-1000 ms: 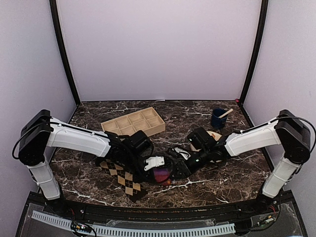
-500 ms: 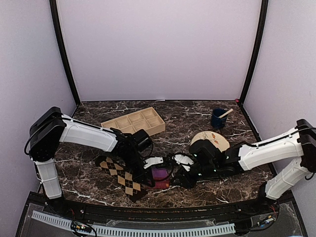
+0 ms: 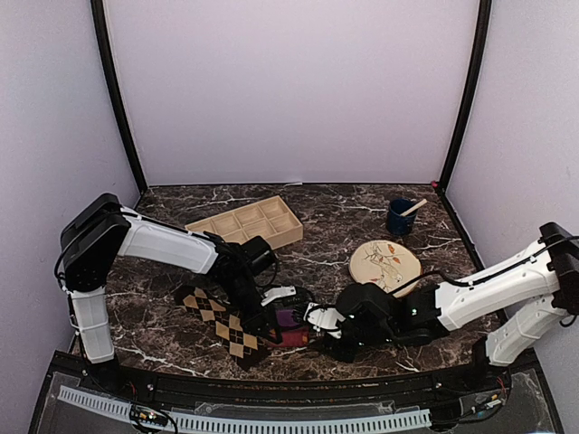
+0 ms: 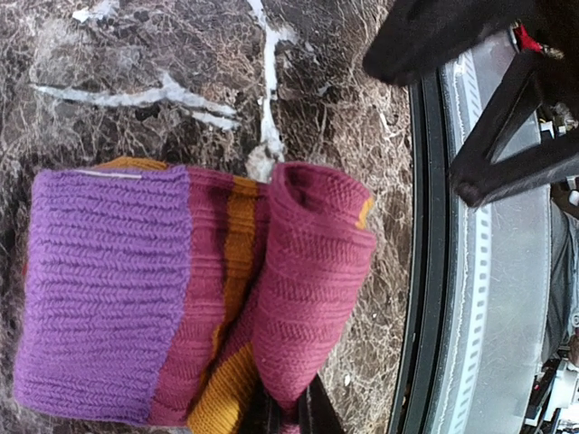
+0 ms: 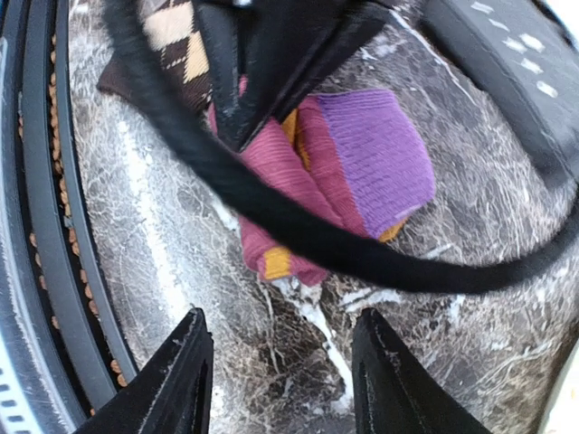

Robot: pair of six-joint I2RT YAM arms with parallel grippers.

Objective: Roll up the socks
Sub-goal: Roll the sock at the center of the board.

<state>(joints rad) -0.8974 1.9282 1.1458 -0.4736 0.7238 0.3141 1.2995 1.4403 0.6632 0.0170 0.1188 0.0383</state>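
Observation:
A sock striped in purple, magenta and mustard (image 4: 181, 289) lies partly rolled on the marble near the front edge; it also shows in the top view (image 3: 291, 327) and the right wrist view (image 5: 335, 172). My left gripper (image 4: 288, 418) is shut on the magenta rolled end, and sits at the roll's left in the top view (image 3: 274, 322). My right gripper (image 5: 289, 380) is open and empty, just short of the roll on its right in the top view (image 3: 318, 327). A brown argyle sock (image 3: 222, 318) lies flat to the left.
A wooden compartment tray (image 3: 244, 224) stands at the back left. A patterned plate (image 3: 385, 263) and a blue cup (image 3: 398, 218) holding a stick are at the right. A black cable (image 5: 298, 226) crosses the right wrist view. The table's front rail (image 4: 479, 271) is close by.
My right arm has drawn back toward the front edge, uncovering the plate; its gripper is off the sock and open. My left gripper stays on the roll, shifted slightly forward.

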